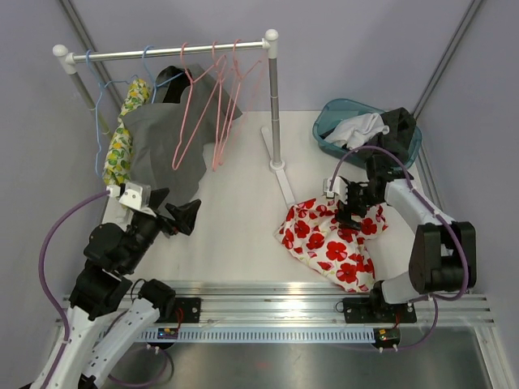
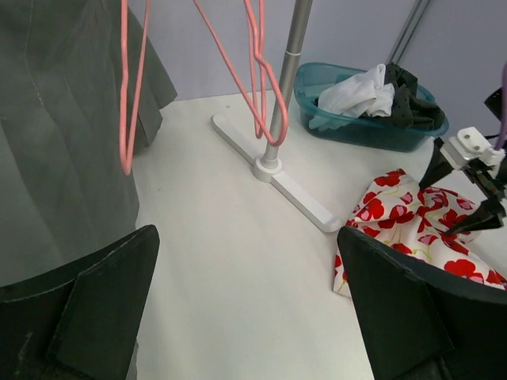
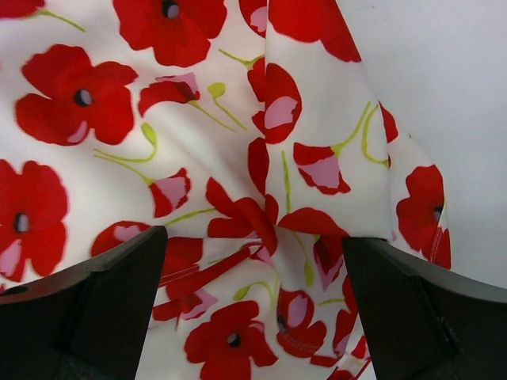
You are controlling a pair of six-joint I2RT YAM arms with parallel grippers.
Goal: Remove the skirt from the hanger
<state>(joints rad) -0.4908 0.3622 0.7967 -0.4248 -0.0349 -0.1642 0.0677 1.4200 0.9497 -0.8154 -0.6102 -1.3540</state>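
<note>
The right pincer (image 1: 350, 212) is hovering directly over the red-poppy skirt (image 1: 328, 243) with its jaws spread wide, gripping nothing. Whether its fingers are touching the fabric cannot be told. The skirt is lying crumpled on the desk (image 1: 235, 243), beneath this pincer and extending toward its base, clear of any hanger. The left pincer (image 1: 180, 217) is also standing wide and empty, well apart from the skirt. Ahead of it, a grey garment (image 1: 162, 138) is hanging beside bare pink hangers (image 1: 220, 121) on the rail (image 1: 162, 51).
</note>
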